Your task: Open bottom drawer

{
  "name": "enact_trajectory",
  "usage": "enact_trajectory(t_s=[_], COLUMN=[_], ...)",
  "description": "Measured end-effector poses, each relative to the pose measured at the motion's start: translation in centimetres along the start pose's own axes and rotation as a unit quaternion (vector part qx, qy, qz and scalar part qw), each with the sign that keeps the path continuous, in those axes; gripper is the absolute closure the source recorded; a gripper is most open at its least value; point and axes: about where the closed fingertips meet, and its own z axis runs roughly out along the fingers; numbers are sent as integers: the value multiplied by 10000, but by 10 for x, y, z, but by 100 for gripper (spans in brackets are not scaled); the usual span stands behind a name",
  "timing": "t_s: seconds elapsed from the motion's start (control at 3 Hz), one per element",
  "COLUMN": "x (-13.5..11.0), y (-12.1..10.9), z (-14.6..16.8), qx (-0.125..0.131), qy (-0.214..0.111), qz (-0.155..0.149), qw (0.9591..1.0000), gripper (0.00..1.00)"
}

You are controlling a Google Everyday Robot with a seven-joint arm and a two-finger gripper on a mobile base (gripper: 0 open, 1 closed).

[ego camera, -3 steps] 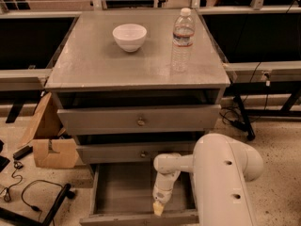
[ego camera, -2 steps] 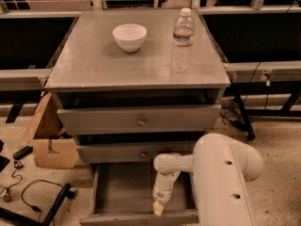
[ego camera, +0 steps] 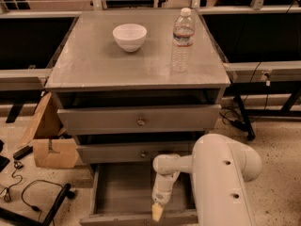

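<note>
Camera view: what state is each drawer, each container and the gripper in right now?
bottom drawer: pulled out, open, no contents visible.
middle drawer: partly open.
top drawer: slightly open.
bowl: upright on the cabinet top.
water bottle: upright, capped, on the cabinet top.
gripper: pointing down at the bottom drawer's front edge.

Grey bottom drawer [ego camera: 123, 192] lies pulled open, hand [ego camera: 157, 213] over its front edge.
</note>
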Motion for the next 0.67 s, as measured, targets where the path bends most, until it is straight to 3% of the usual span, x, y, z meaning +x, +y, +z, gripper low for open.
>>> enact_trajectory(t_s=[0.33,0.67], x=[17,64], y=[11,38], z=[-22,-76], qx=[189,738], qy=[-117,-515], qz=[7,-1], qw=[9998,9959], gripper=[11,0])
